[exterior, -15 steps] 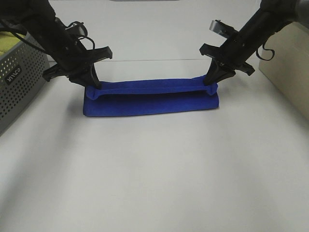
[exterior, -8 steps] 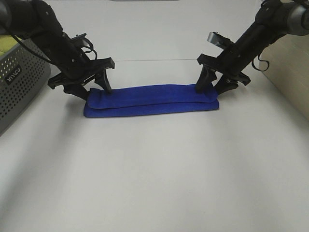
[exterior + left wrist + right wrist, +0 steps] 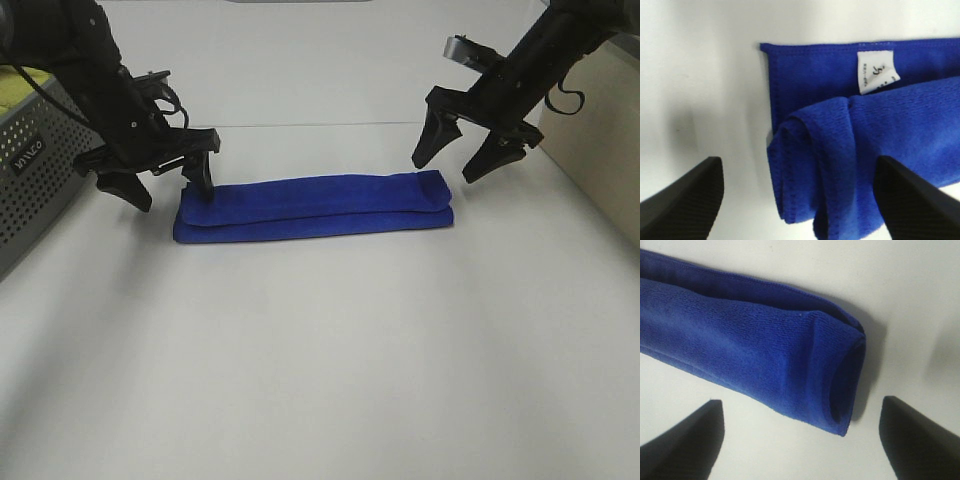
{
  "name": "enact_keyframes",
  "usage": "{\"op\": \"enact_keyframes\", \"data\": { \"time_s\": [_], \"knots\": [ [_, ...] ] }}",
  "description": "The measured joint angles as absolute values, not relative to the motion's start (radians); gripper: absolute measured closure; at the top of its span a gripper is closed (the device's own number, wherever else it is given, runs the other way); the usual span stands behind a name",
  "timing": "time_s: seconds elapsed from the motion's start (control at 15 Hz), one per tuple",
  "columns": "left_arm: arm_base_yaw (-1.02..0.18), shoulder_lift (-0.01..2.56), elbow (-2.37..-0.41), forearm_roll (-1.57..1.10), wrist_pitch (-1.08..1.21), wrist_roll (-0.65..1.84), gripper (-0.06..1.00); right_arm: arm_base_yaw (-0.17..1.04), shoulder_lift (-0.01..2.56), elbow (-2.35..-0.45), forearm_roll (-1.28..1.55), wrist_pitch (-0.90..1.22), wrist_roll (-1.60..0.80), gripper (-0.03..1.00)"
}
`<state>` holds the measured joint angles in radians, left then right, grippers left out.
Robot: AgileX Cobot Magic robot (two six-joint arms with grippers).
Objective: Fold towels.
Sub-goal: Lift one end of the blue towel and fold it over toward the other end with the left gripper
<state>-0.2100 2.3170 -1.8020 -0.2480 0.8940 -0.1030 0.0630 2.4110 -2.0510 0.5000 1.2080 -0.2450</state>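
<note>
The royal-blue towel (image 3: 315, 206) lies folded into a long narrow strip on the white table. Its left end with a small pale tag (image 3: 875, 72) shows in the left wrist view (image 3: 850, 150), its right end in the right wrist view (image 3: 755, 355). My left gripper (image 3: 167, 185) is open and empty, straddling the towel's left end. My right gripper (image 3: 450, 165) is open and empty, raised just above and behind the towel's right end.
A grey perforated basket (image 3: 35, 175) holding a yellow-green cloth (image 3: 20, 85) stands at the far left. A beige box (image 3: 600, 140) stands at the right edge. The white table (image 3: 320, 350) stretches toward the front.
Both grippers let go of the towel's upper fold and opened. The fold dropped flat onto the lower layer.
</note>
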Motion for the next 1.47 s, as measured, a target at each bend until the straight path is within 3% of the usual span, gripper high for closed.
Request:
{"op": "enact_keyframes", "data": {
  "time_s": [0.53,0.67,0.93,1.2,1.47],
  "knots": [
    [-0.21,2.389,-1.807,-0.394,0.828,-0.091,0.2,0.063,2.409,-2.051,0.494,1.208,-0.244,0.15],
    [-0.21,2.395,-1.811,-0.402,0.823,-0.087,0.3,0.063,2.409,-2.051,0.494,1.208,-0.244,0.15],
    [-0.212,2.403,-1.811,-0.396,0.809,-0.088,0.81,0.063,2.409,-2.051,0.486,1.208,-0.244,0.15],
    [-0.213,2.355,-1.824,-0.246,0.83,-0.1,0.85,0.063,2.409,-2.051,0.465,1.208,-0.244,0.15],
    [-0.213,2.32,-2.003,-0.126,1.053,-0.146,0.85,0.063,2.409,-2.051,0.463,1.209,-0.244,0.15]
  ]
}}
